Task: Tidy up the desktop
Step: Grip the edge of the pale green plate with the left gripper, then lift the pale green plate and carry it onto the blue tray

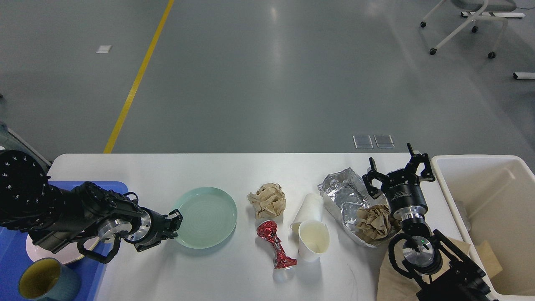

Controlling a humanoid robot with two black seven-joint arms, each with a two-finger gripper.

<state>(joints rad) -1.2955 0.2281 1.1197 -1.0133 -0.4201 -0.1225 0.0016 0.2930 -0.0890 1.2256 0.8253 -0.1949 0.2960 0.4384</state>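
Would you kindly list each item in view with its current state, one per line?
desktop: cluttered
green plate: upright, empty, left gripper at its rim
red can: crushed, lying down
paper cups: one tipped over, one upright, empty
brown paper ball: crumpled
foil tray: crumpled, holding brown paper wad
right gripper: open, empty
bin: open
mug: upright
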